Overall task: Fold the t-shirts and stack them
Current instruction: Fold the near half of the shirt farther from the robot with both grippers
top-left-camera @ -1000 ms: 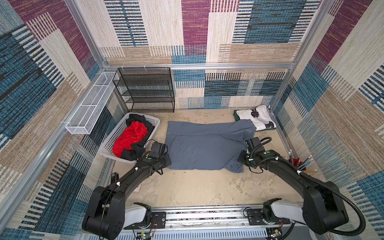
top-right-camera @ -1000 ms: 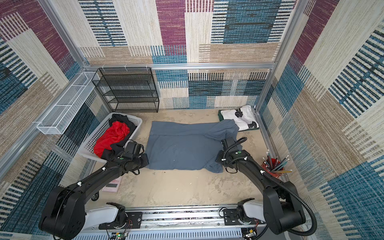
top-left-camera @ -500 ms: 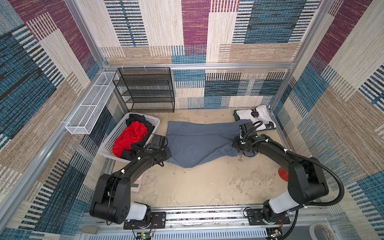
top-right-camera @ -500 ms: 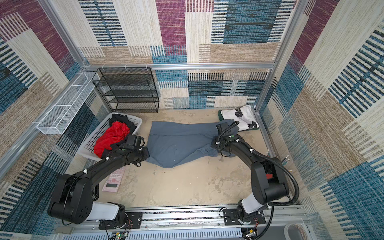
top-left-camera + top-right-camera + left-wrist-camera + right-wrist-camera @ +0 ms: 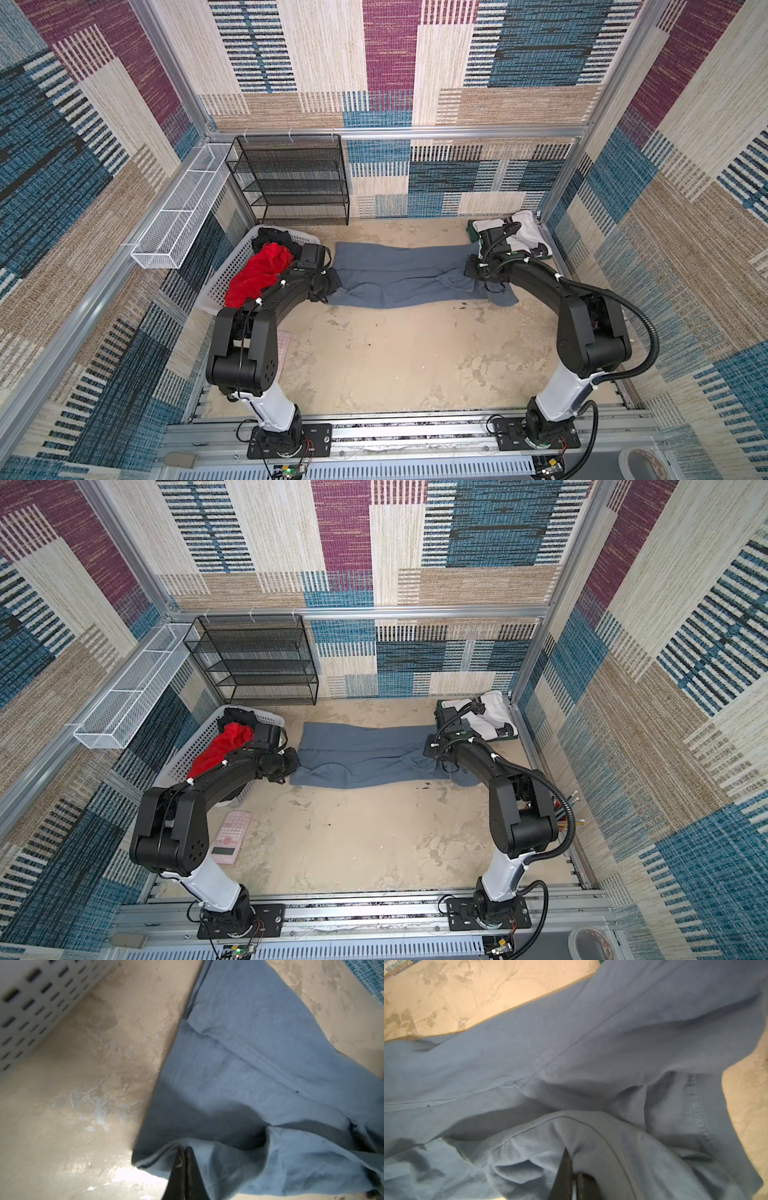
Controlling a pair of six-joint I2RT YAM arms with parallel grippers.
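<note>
Your left gripper [image 5: 184, 1150] clamps grey t-shirt [image 5: 399, 274] end beside basket [image 5: 216, 291], right gripper [image 5: 572, 1160] pinches opposite end — shirt folded lengthwise near table [image 5: 395, 357] far edge; white t-shirt [image 5: 525, 230] atop green t-shirt [image 5: 471, 230], far right corner.

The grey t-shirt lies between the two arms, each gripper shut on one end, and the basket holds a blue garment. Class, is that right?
No: the garment in the basket is red, not blue, as both top views show. The rest stands: left gripper and right gripper are each shut on one end of the grey t-shirt.
</note>
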